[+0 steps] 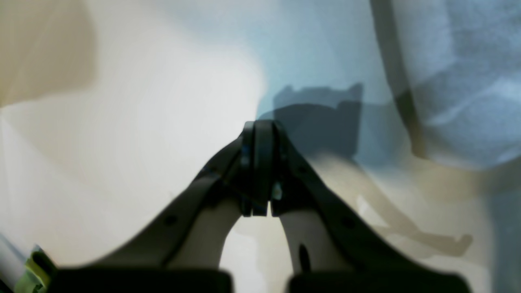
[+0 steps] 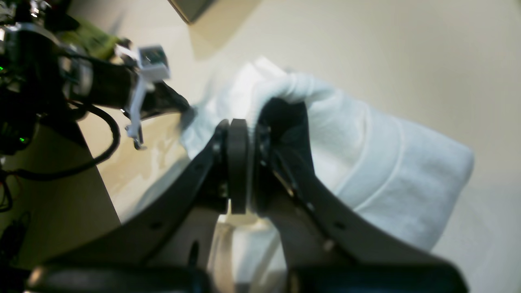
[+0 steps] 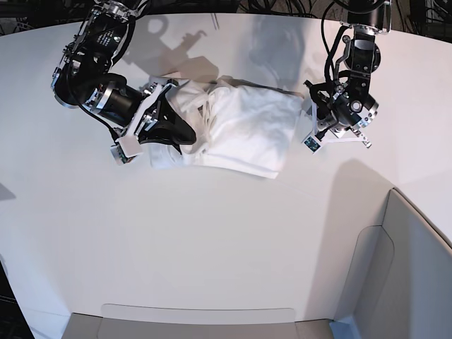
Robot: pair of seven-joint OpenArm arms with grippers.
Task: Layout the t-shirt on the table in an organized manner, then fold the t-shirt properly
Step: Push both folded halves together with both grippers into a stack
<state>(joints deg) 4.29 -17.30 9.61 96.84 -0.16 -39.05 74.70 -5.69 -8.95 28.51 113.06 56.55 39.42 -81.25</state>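
Right jaws pinch the t-shirt (image 3: 244,131) at its edge; left jaws closed, empty, over bare table (image 3: 212,247)

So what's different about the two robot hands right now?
The right gripper is pinching a bunched edge of the t-shirt, while the left gripper is shut with nothing between its jaws. The right gripper sits at one end of the shirt, on the cloth; the left gripper is beside the other end, over the bare table. Both are black and both are shut.
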